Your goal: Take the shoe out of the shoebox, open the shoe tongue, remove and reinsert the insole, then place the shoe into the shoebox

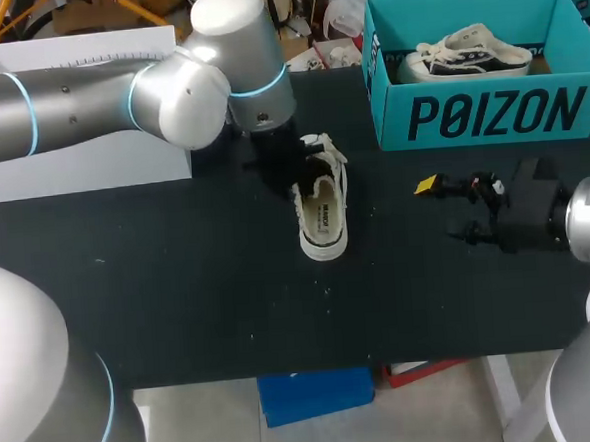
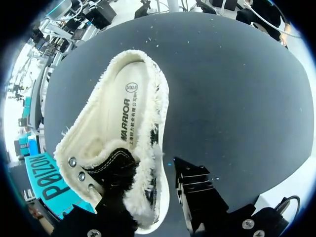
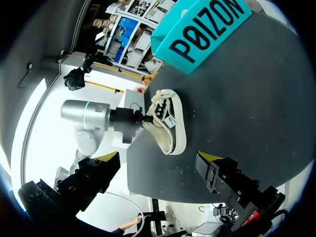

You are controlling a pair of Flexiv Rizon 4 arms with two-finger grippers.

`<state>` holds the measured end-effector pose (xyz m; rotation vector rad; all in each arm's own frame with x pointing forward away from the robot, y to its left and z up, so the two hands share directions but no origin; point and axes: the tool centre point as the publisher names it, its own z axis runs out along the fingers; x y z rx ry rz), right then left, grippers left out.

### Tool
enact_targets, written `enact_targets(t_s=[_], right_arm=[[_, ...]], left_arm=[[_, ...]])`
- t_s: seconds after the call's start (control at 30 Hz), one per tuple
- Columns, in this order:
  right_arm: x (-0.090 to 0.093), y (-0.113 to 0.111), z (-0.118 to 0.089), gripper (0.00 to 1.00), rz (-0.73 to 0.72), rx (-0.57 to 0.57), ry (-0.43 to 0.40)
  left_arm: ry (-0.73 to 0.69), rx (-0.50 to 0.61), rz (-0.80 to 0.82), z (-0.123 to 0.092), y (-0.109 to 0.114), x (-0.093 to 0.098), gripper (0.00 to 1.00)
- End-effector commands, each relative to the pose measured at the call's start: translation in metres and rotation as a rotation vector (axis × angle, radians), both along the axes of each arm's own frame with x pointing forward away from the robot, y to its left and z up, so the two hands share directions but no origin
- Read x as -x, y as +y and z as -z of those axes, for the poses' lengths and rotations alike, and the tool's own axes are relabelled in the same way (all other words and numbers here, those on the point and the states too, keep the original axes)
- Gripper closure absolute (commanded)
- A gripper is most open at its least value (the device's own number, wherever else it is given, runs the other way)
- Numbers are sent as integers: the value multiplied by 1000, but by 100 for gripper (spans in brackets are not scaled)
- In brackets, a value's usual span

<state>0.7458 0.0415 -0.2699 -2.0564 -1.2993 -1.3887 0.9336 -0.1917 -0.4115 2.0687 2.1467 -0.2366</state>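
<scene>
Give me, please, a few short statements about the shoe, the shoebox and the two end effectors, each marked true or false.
1. A shoe lies on the table, outside the shoebox. True.
2. The shoebox is empty. False: a second shoe lies inside it.
3. The right end effector grips the insole. False: it is open and empty, well apart from the shoe on the table.
4. The left end effector is at the laced end of the shoe on the table. True.
5. The insole lies on the table beside the shoe. False: it sits inside the shoe, its printed face showing.
</scene>
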Motion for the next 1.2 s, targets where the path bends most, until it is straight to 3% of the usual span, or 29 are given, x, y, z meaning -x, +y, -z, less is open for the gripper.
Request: enact_targets(t_s=[0.03,0.2,0.37,0.8,1.03,1.2], right_arm=[[-1,1,0,0,1,2,1],[-1,1,0,0,1,2,1],[-1,1,0,0,1,2,1],[-1,1,0,0,1,2,1],[-1,1,0,0,1,2,1],[-1,1,0,0,1,2,1]], left_arm=[[-16,-14,8,4,-3,-1,100],[-50,-20,35,-5,1,-3,100],[-2,21,32,-28,7,-2,100],[-49,91,14,-154,26,0,100],[-128,132,-138,-207,72,-1,100],[-169,193,-331,-227,136,-1,100]])
